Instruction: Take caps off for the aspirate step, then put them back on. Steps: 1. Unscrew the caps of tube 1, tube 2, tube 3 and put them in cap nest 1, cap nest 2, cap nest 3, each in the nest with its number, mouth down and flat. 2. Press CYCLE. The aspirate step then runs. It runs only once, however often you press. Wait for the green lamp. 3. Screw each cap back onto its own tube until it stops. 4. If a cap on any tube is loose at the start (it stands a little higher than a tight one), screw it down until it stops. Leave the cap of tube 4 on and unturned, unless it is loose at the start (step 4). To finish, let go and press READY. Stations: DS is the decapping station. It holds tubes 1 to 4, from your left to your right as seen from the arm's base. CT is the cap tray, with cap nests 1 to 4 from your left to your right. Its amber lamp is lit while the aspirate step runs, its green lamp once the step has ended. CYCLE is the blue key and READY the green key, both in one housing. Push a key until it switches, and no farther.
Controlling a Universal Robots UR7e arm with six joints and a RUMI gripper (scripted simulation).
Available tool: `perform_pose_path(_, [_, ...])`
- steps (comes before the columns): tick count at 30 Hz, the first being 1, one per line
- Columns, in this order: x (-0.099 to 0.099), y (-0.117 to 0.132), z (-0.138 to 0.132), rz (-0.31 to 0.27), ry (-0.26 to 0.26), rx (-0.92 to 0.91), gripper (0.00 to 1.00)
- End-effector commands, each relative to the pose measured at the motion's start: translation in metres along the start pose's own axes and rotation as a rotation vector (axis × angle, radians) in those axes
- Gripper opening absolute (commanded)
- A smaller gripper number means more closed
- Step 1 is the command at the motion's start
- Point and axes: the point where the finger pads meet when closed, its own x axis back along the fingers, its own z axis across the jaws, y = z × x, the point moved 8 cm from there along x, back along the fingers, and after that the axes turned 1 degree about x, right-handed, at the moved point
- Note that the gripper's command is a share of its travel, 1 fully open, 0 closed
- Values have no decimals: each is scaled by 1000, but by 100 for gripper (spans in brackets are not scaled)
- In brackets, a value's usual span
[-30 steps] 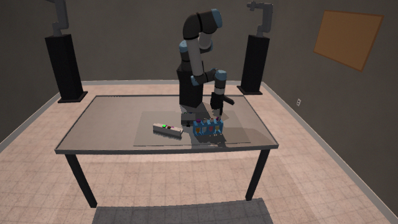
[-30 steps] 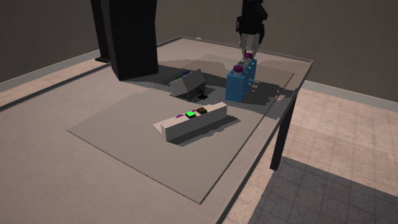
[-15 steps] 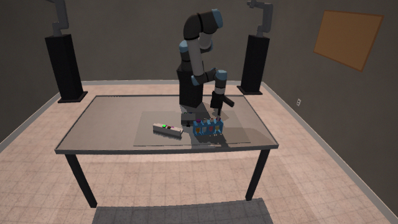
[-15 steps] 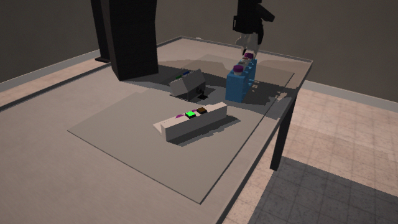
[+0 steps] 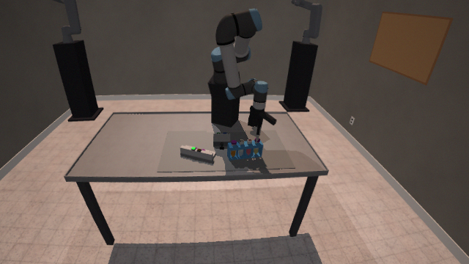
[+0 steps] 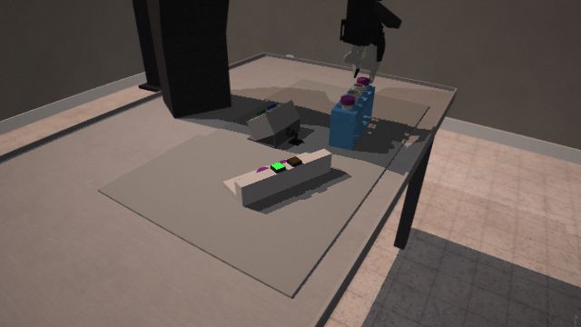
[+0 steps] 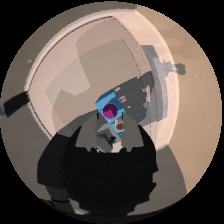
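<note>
My gripper (image 5: 258, 137) (image 6: 364, 77) (image 7: 110, 112) is open, its fingertips apart at the purple cap (image 6: 362, 81) (image 7: 110, 111) on tube 1; the wrist view shows a gap on each side of it. Whether that cap is tight cannot be told. Tubes 2 (image 5: 249, 141) (image 7: 120, 126) and 3 (image 5: 242, 141) stand open in the blue decapping station (image 5: 245, 158) (image 6: 341, 129). Tube 4 wears a purple cap (image 5: 234, 142) (image 6: 348, 100). Two purple caps (image 6: 262, 170) (image 6: 283, 162) lie in the cap tray (image 5: 190, 152) (image 6: 254, 193), partly hidden by its wall. The green lamp (image 5: 193, 148) (image 6: 278, 166) is lit; the amber lamp (image 5: 199, 149) (image 6: 294, 161) is dark.
The grey key housing (image 5: 221, 139) (image 6: 273, 127) stands between station and tray, on the arm's side, with its green key (image 6: 260, 112) and blue key (image 6: 271, 107) on the sloped face. A small black object (image 6: 296, 141) sits beside it.
</note>
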Motion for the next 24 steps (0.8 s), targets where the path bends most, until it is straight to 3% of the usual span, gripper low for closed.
perform_pose_path(1, [13,0,0,1,1,0,35])
perform_pose_path(14, [38,0,0,1,1,0,35])
perform_pose_path(15, [38,8,3,1,1,83,29])
perform_pose_path(18, [38,32,10,0,1,333,29])
perform_pose_path(24, [38,56,16,0,1,583,29])
